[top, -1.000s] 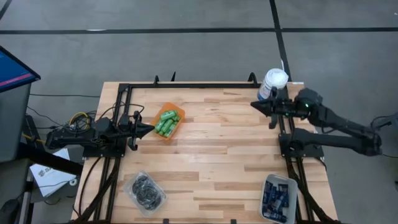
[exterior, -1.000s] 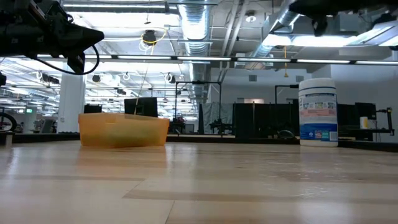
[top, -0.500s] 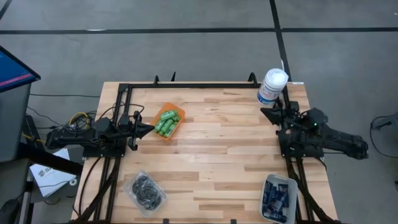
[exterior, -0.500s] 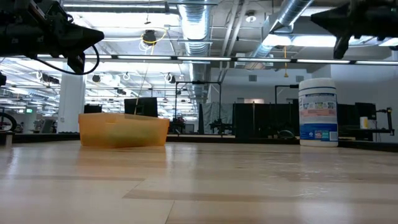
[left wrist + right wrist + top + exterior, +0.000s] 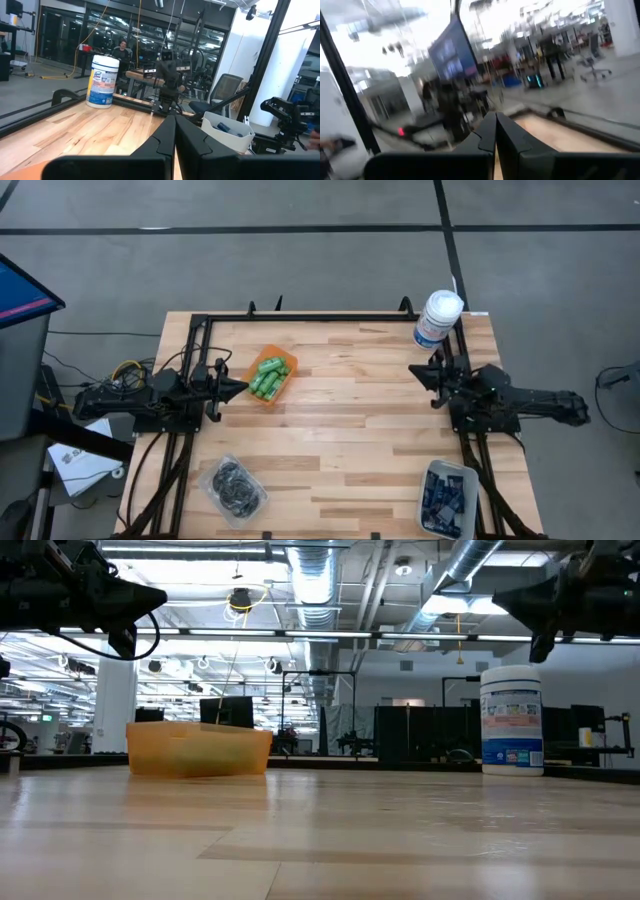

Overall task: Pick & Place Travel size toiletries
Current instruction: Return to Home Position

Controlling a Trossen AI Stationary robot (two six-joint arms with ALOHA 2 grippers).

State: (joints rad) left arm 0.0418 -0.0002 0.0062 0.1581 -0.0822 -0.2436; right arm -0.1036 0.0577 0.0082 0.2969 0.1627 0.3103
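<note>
Small bright green bottles (image 5: 268, 376) lie in an orange bin (image 5: 289, 380) at the table's far left; the bin also shows in the low view (image 5: 198, 749). Black round pieces (image 5: 232, 484) sit in a clear tray at the near left. Dark navy tubes (image 5: 445, 498) fill a whitish-grey bin at the near right. My left gripper (image 5: 238, 387) is shut and empty, raised just left of the orange bin. My right gripper (image 5: 418, 370) is shut and empty, raised at the table's right, near the white canister (image 5: 437, 318).
A black metal frame (image 5: 300, 317) runs along the table's far edge and down both sides. The white canister with a blue label stands at the far right corner (image 5: 511, 720). Bare wood lies across the table's middle (image 5: 350, 420).
My right arm has drawn back toward the table's near right, away from the canister, and come lower; its gripper stays shut. My left arm has kept still.
</note>
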